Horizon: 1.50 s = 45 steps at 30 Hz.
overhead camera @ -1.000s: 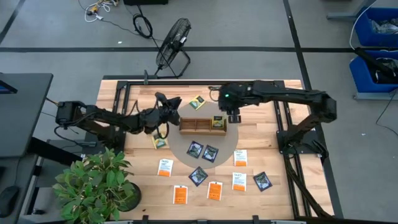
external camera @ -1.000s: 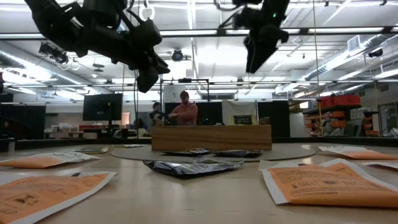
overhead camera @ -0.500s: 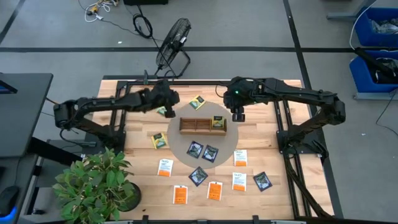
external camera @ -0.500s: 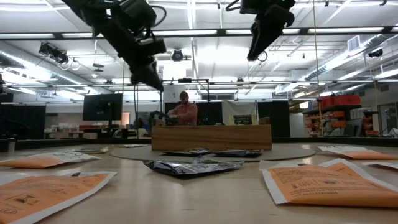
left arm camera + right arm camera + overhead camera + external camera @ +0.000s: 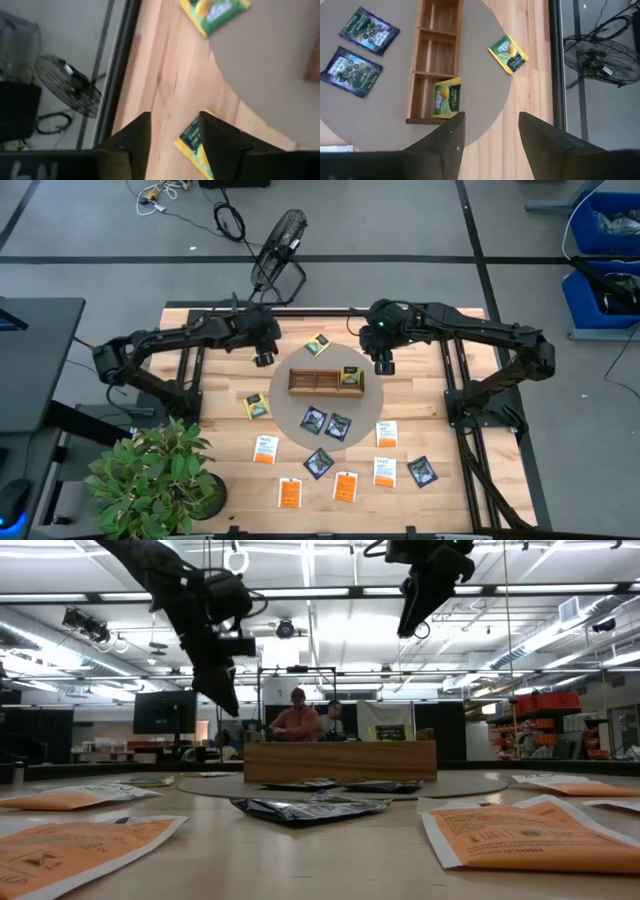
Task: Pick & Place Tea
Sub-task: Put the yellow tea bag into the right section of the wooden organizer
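Yellow-green tea packet (image 5: pixel 196 150) dropped just under left gripper (image 5: pixel 172 137), fingers parted | missed wooden tray (image 5: pixel 326 381) | right gripper (image 5: pixel 487 132) spread, empty

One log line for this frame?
left tool open over loose yellow-green packet on bare wood | right tool open, empty, raised past tray end | tray: stowed packet in end slot

wooden tray (image 5: pixel 417 95), yellow-green packet (image 5: pixel 447 97) inside
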{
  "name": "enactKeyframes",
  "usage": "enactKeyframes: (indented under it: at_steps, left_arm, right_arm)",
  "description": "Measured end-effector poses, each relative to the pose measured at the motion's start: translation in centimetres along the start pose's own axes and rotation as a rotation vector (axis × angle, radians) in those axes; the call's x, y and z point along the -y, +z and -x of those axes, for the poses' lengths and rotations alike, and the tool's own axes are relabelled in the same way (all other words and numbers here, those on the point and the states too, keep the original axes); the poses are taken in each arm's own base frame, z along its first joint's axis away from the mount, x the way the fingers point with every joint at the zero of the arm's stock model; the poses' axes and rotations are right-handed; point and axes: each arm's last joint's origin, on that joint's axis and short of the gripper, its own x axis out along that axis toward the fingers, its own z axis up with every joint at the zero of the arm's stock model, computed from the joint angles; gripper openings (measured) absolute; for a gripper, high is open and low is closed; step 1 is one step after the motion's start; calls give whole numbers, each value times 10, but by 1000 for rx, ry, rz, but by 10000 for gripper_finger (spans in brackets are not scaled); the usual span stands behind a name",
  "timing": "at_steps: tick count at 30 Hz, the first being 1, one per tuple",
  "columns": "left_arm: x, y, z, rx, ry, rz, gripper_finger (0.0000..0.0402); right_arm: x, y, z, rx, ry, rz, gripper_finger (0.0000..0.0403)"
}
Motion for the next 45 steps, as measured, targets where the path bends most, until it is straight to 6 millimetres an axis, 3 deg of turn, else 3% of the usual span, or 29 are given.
enactKeyframes:
  at_steps: [7, 12, 18, 33, 45]
  left_arm:
    - [2, -10, -33, -112, -100, 8, 180]
    - [-12, -2, -54, -139, -154, 58, 171]
    - [-19, 7, -70, -223, -268, -57, 170]
    - [-16, -4, -79, -281, -357, -246, 170]
    - [-14, -6, -89, -272, -388, -290, 170]
  right_arm:
    - [0, 2, 0, 27, 27, -1, 194]
    - [-1, 2, 0, 42, 46, 1, 194]
    - [-1, 3, 0, 50, 66, -1, 194]
    - [0, 2, -1, 42, 68, 2, 194]
    - [-8, -22, -41, -24, 78, 34, 194]
